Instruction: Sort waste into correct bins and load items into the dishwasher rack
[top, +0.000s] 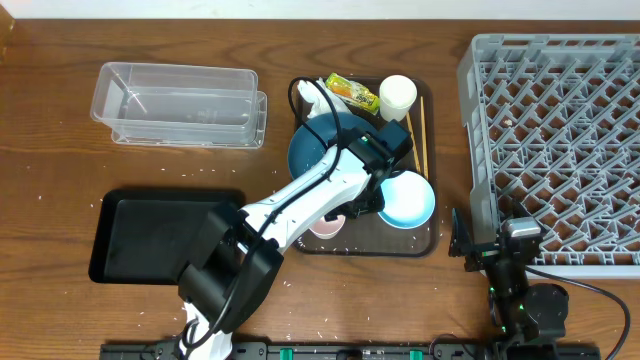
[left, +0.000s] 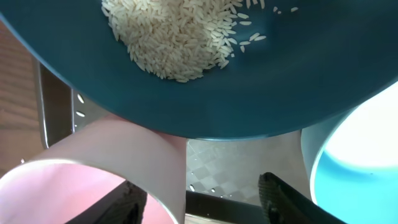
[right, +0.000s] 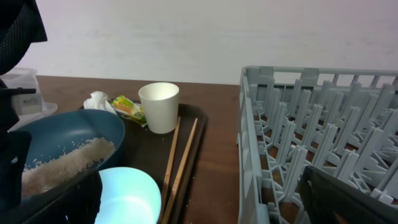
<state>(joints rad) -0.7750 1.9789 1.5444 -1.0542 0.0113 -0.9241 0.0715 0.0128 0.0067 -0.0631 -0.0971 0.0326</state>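
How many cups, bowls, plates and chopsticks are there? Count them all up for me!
cups: 2, the white cup and the pink cup
bowl: 1
plate: 1
chopsticks: 2
Total: 6

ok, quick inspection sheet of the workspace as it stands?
Surface: wooden table, a few stray white specks.
Job's things: blue plate holding rice; light blue bowl, pink cup, white cup, chopsticks, napkin and snack wrapper share the brown serving tray. Nothing seen in clear tub, black tray or rack.
Clutter: nothing seen.
Grippers: left gripper open, apparently straddling the pink cup's wall; right gripper open, holding nothing, beside the rack.
Cables: black cable loops over the plate's rim.
Surroundings: pale wall.
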